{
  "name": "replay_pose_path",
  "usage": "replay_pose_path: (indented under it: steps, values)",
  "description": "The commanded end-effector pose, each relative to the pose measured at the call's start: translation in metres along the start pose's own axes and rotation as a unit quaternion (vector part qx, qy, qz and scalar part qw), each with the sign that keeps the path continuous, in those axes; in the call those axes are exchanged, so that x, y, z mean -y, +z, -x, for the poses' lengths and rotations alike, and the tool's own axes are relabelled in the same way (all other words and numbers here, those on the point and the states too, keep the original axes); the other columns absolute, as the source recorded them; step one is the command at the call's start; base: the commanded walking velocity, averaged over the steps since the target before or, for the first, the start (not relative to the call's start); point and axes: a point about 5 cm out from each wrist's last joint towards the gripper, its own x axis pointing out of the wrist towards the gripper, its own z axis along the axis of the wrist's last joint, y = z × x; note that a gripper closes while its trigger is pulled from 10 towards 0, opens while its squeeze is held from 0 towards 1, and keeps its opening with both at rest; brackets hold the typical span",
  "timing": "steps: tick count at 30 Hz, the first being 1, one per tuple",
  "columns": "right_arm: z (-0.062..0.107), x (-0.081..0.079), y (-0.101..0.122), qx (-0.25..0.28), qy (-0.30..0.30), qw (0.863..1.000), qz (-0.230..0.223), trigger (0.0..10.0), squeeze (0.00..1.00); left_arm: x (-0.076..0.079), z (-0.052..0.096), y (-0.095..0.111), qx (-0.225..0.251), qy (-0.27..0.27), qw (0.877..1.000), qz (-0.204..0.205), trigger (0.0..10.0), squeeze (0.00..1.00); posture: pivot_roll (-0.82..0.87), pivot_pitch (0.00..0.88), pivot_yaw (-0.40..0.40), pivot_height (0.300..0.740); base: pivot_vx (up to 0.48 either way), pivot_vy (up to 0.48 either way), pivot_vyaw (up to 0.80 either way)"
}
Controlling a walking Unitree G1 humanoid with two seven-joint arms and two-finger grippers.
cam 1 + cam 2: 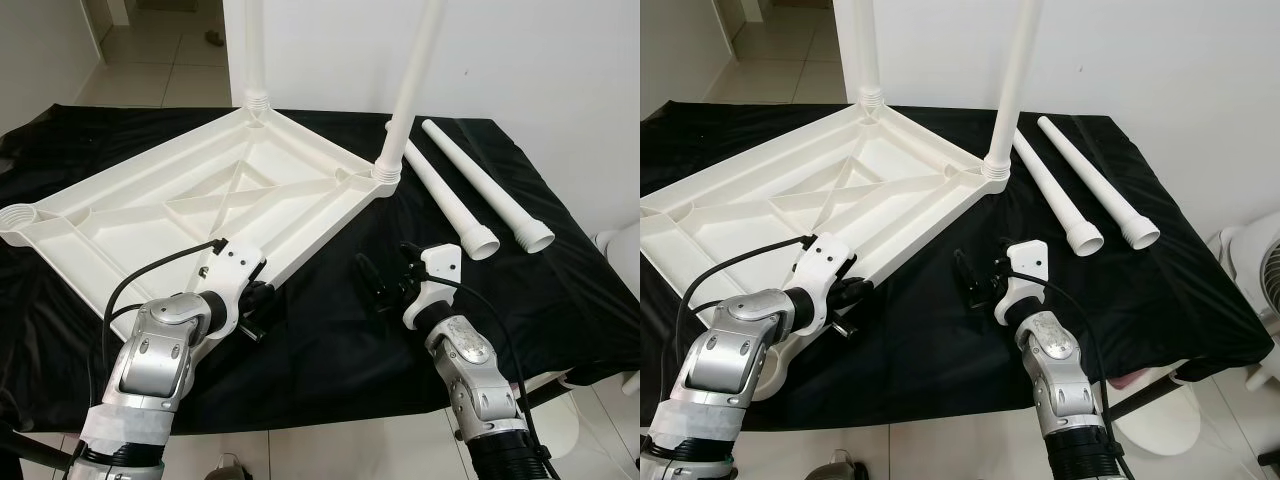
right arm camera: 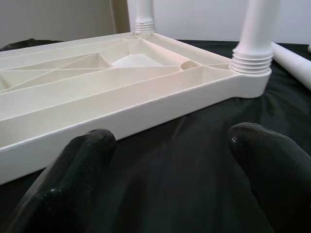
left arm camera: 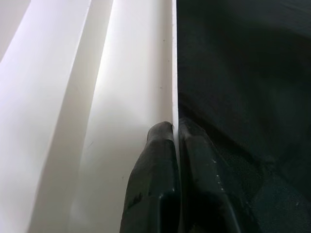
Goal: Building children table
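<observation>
Left gripper (image 3: pixel 175 133) pinches the upturned white plastic ribbed tabletop's (image 1: pixel 200 205) edge; right gripper (image 2: pixel 170 145) hovers spread over black cloth (image 1: pixel 330 330)

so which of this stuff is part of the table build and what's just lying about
Part of the build:
- upside-down white tabletop, its edge pinched by the left gripper
- two legs already standing in its far corners
- two loose legs on the black cloth
- right gripper, open above the cloth

Just lying about:
- white fan on the floor at the right
</observation>
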Motion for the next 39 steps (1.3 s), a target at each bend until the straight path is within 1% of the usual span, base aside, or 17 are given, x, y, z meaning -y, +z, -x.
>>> replay_pose_path:
  steps: [1,3,8,12,16,18,19,25,27,28,30,32,34,35,36,38,39]
  values:
    - [0.003,0.004,-0.001,-0.005,-0.008,1.0,0.0,10.0,0.0,-0.02,0.006,-0.025,-0.053,0.189,0.98,0.033,0.0,0.0,0.08,0.066,-0.065,0.74,0.0,0.0,0.0]
    - [0.002,0.004,-0.001,-0.005,-0.008,1.0,-0.001,10.0,0.0,-0.022,0.007,-0.027,-0.056,0.197,0.978,0.032,0.0,0.0,0.08,0.066,-0.065,0.74,0.0,0.0,0.0]
    - [0.001,0.002,-0.001,-0.005,-0.006,1.0,-0.002,10.0,0.0,-0.038,0.029,-0.041,-0.08,0.271,0.958,0.051,0.0,0.0,0.09,0.067,-0.073,0.74,0.0,0.0,0.0]
    - [0.001,0.001,-0.001,-0.006,-0.002,1.0,-0.003,10.0,0.0,-0.042,0.035,-0.043,-0.084,0.289,0.952,0.051,0.0,0.0,0.09,0.067,-0.077,0.74,0.0,0.0,0.0]
    - [-0.003,-0.001,-0.001,-0.007,0.009,1.0,0.0,10.0,0.0,-0.047,0.044,-0.046,-0.09,0.332,0.936,0.076,0.0,0.0,0.1,0.062,-0.093,0.74,0.0,0.0,0.0]
    - [-0.004,0.0,-0.001,-0.008,0.009,1.0,0.0,10.0,0.0,-0.048,0.045,-0.046,-0.086,0.338,0.934,0.079,0.0,0.0,0.1,0.062,-0.093,0.74,0.0,0.0,0.0]
    - [-0.004,0.0,0.0,-0.007,0.011,1.0,0.002,10.0,0.0,-0.054,0.049,-0.044,-0.08,0.367,0.924,0.079,0.0,0.0,0.1,0.061,-0.09,0.74,0.0,0.0,0.0]
    - [-0.004,0.001,0.0,-0.007,0.011,1.0,0.003,10.0,0.0,-0.057,0.05,-0.051,-0.096,0.372,0.919,0.09,0.0,0.0,0.1,0.057,-0.091,0.74,0.0,0.0,0.0]
    - [-0.004,0.001,0.0,-0.006,0.011,1.0,0.003,10.0,0.0,-0.062,0.054,-0.059,-0.107,0.384,0.912,0.095,0.0,0.0,0.09,0.06,-0.09,0.74,0.0,0.0,0.0]
    - [-0.004,0.001,0.0,-0.006,0.011,1.0,0.003,10.0,0.0,-0.062,0.054,-0.059,-0.107,0.384,0.912,0.095,0.0,0.0,0.09,0.06,-0.09,0.74,0.0,0.0,0.0]
    - [-0.004,0.001,0.001,-0.006,0.01,1.0,0.003,10.0,0.0,-0.065,0.057,-0.062,-0.109,0.391,0.908,0.1,0.0,0.0,0.09,0.06,-0.09,0.74,0.0,0.0,0.0]
    - [-0.004,0.002,0.001,-0.005,0.007,1.0,0.002,10.0,0.0,-0.075,0.064,-0.065,-0.112,0.41,0.899,0.103,0.0,0.0,0.09,0.061,-0.093,0.74,0.0,0.0,0.0]
    - [-0.004,0.002,0.001,-0.005,0.008,1.0,0.003,10.0,0.0,-0.078,0.064,-0.062,-0.106,0.412,0.9,0.099,0.0,0.0,0.1,0.06,-0.094,0.74,0.0,0.0,0.0]
    - [-0.004,0.001,0.001,-0.005,0.009,1.0,0.003,10.0,0.0,-0.078,0.061,-0.057,-0.098,0.405,0.904,0.095,1.9,0.0,0.1,0.06,-0.092,0.74,0.0,0.0,0.0]
    - [-0.005,0.0,0.001,-0.004,0.011,1.0,0.003,10.0,0.0,-0.076,0.055,-0.05,-0.086,0.389,0.913,0.084,10.0,0.0,0.1,0.062,-0.092,0.74,0.0,0.0,0.0]
    - [-0.005,0.0,0.001,-0.004,0.012,1.0,0.003,10.0,0.0,-0.07,0.045,-0.04,-0.064,0.363,0.927,0.072,10.0,0.0,0.1,0.061,-0.091,0.74,0.0,0.0,0.0]
    - [-0.005,0.0,0.001,-0.004,0.012,1.0,0.003,10.0,0.0,-0.068,0.043,-0.037,-0.057,0.357,0.93,0.071,10.0,0.0,0.1,0.061,-0.091,0.74,0.0,0.0,0.0]
